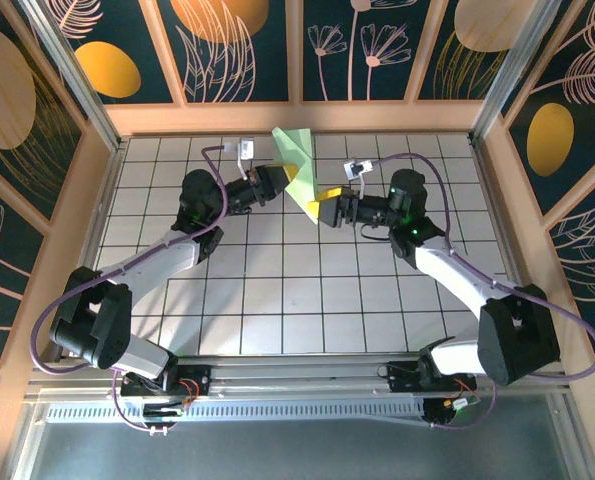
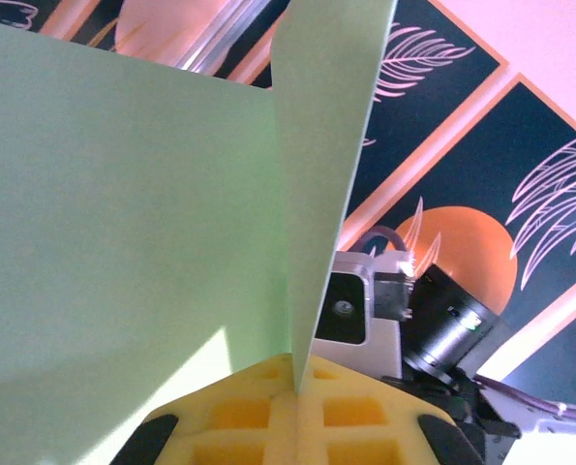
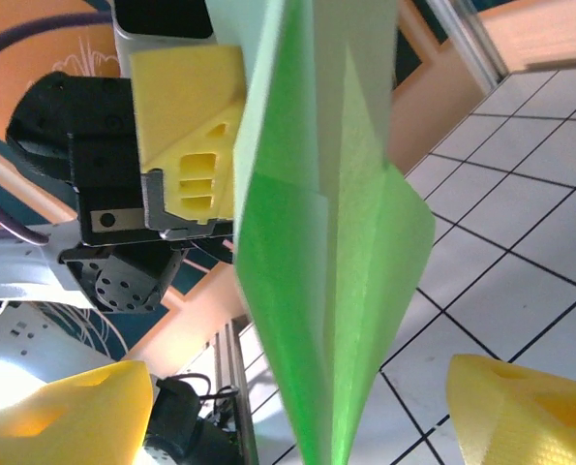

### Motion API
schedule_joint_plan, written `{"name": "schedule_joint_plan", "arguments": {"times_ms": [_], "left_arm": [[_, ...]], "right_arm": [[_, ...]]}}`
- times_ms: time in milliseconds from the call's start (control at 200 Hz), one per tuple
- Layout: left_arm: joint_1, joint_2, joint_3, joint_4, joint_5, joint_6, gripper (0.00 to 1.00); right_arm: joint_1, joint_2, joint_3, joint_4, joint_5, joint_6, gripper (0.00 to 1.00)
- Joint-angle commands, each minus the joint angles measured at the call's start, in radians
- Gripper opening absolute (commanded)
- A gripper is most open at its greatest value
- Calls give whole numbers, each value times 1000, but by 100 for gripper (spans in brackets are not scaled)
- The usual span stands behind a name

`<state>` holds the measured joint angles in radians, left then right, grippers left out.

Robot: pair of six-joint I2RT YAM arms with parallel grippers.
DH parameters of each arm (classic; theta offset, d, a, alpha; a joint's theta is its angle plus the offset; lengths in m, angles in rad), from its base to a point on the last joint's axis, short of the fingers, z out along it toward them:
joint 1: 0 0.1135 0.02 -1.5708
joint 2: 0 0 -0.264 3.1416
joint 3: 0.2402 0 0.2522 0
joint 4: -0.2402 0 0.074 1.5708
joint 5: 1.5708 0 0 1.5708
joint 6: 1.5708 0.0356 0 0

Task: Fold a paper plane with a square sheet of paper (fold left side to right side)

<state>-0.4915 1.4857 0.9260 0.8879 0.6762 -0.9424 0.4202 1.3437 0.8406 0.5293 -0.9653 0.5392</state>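
The square sheet of paper is folded into a narrow, pointed pale green paper plane (image 1: 299, 158), held up in the air over the far middle of the tiled table. My left gripper (image 1: 289, 180) is shut on it. In the left wrist view its yellow pads (image 2: 268, 417) pinch the centre crease of the paper plane (image 2: 123, 194). My right gripper (image 1: 323, 204) stands open just right of the plane. In the right wrist view the plane (image 3: 326, 291) hangs between the two spread yellow fingertips (image 3: 65, 417) without touching them, with the left gripper's pad (image 3: 186, 126) behind it.
The white tiled table (image 1: 277, 290) stretches out below the arms. Wooden frame walls (image 1: 297, 118) with dark patterned panels close the back and sides. The right arm's wrist camera housing (image 2: 365, 300) sits close behind the paper.
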Motion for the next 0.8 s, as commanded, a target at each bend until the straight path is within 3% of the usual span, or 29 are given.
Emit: {"name": "schedule_joint_plan", "arguments": {"times_ms": [0, 190, 285, 375, 480, 575, 661, 791], "left_arm": [[-10, -10, 25, 62, 33, -13, 1], [-13, -3, 34, 31, 36, -6, 4], [-13, 1, 31, 23, 25, -4, 7], [-13, -2, 27, 5, 0, 4, 14], [-12, -29, 27, -61, -43, 60, 26], [-10, -94, 25, -207, -150, 163, 38], [-11, -171, 8, -327, -296, 250, 47], [-10, -306, -61, -444, -558, 327, 59]], "right_arm": [[5, 27, 59, 94, -33, 26, 75], [5, 43, 117, 88, -42, 21, 52], [6, 47, 122, 82, -44, 22, 34], [4, 48, 123, 70, -34, 21, 17], [4, 37, 129, 30, -5, 0, 8], [4, 15, 146, -72, 65, -62, 0], [8, -7, 170, -204, 174, -141, 0], [65, -28, 249, -483, 514, -308, 0]]}}
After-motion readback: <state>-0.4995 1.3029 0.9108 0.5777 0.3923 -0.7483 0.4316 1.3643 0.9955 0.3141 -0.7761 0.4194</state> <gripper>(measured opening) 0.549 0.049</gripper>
